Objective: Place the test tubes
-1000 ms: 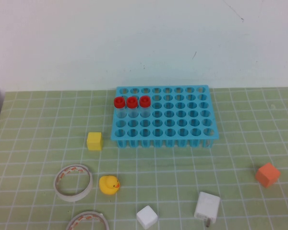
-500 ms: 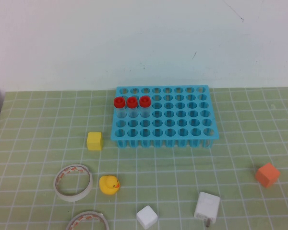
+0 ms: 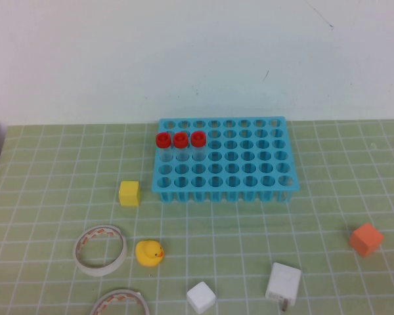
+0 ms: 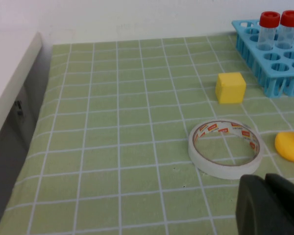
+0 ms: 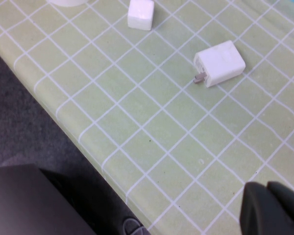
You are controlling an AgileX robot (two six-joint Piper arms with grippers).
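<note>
Rack: we have the blue tube rack at the far middle of the green grid mat, one long side facing the near edge.
In the rack: three red-capped test tubes stand upright side by side in one row, in its three leftmost holes, towards the far side.
Left arm: the left gripper hangs low over the near left of the mat, just near of a tape roll, jaws together and holding nothing.
Right arm: the right gripper sits by the near edge of the table, near the white charger, jaws together too, nothing in them.
Left of the rack: a yellow cube, apart from it.
Near side: we spot a rubber duck just right of the tape roll, a second tape roll at the edge, then a white cube.
Right: an orange cube, well apart from the rack.
</note>
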